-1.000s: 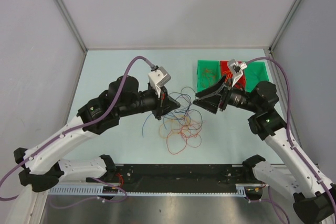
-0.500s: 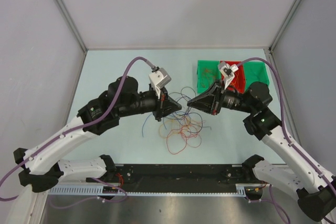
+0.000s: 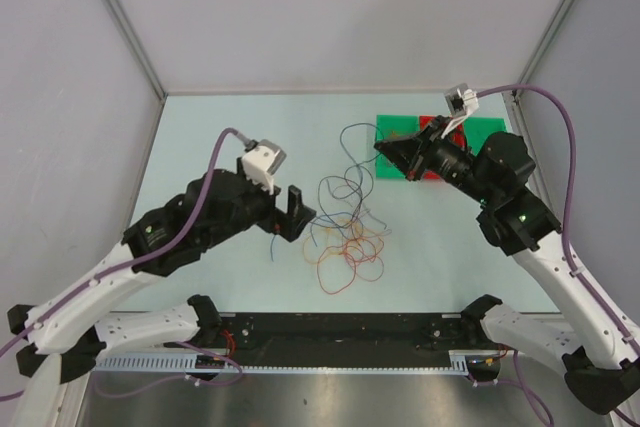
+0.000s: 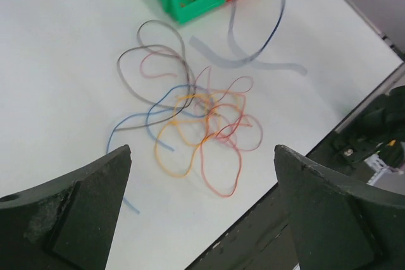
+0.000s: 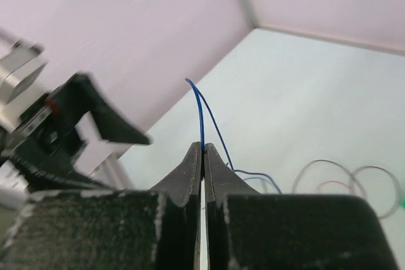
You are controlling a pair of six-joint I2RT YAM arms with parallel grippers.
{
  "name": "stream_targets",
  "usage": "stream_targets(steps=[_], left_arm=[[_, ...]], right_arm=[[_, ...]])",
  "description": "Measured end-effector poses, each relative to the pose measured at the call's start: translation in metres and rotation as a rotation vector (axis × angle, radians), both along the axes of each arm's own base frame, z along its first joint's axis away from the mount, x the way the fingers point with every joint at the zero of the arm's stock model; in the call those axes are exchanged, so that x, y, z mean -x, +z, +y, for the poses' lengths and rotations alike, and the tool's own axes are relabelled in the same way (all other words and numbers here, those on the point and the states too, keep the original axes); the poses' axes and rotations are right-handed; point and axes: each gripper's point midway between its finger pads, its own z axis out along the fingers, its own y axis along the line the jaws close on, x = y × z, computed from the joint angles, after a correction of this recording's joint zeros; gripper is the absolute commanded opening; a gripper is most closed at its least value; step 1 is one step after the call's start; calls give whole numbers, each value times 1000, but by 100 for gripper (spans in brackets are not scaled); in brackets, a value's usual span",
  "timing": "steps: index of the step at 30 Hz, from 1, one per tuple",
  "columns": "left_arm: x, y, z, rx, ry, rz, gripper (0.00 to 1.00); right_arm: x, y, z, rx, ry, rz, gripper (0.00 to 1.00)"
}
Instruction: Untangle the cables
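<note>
Pale tabletop [image 3: 220, 127] holds limp, light cables [image 3: 345, 242] below the spread left gripper [image 4: 201, 153]. Right gripper [image 5: 203, 147] pinches one blue strand [image 5: 201, 115] partway along its length.

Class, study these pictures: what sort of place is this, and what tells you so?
Probably a robotics lab test cell: a left arm and right arm bolted to a table, plain panels walling it in, and tangled cables beside bins.

Walls [image 3: 340, 7]: plain grey panels on three sides
Posts [image 3: 120, 22]: slim metal, at back corners
Table [image 3: 220, 137]: pale, smooth, evenly lit
</note>
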Motion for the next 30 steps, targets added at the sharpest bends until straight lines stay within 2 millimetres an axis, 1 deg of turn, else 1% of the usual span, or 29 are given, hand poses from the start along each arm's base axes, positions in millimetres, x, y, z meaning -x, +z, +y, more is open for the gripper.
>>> stream_targets(steps=[2, 4, 6, 10, 13, 15, 16, 19, 24, 27, 30], left_arm=[[4, -11, 22, -11, 51, 0, 100], [9, -27, 39, -22, 92, 5, 100], [12, -40, 50, -26, 114, 14, 100], [18, -70, 60, -51, 131, 42, 100], [20, -86, 62, -67, 133, 59, 100], [20, -92, 62, -67, 132, 60, 100], [21, -94, 62, -69, 131, 62, 100], [20, -95, 62, -70, 130, 63, 100], [21, -94, 63, -61, 135, 65, 100], [23, -95, 66, -55, 136, 63, 100], [23, -93, 68, -44, 143, 55, 100]], right_arm=[[-15, -1, -10, 18, -91, 5, 0], [-31, -9, -22, 40, -183, 22, 0], [-44, -17, -32, 62, -256, 40, 0], [-74, -30, -62, 97, -432, 75, 0], [-93, -31, -86, 115, -538, 84, 0], [-105, -25, -104, 121, -607, 86, 0], [-109, -23, -110, 124, -628, 83, 0], [-120, -11, -131, 138, -708, 66, 0], [-137, 8, -155, 157, -809, 32, 0], [-148, 14, -168, 169, -861, 26, 0], [-162, 15, -180, 188, -906, 30, 0]])
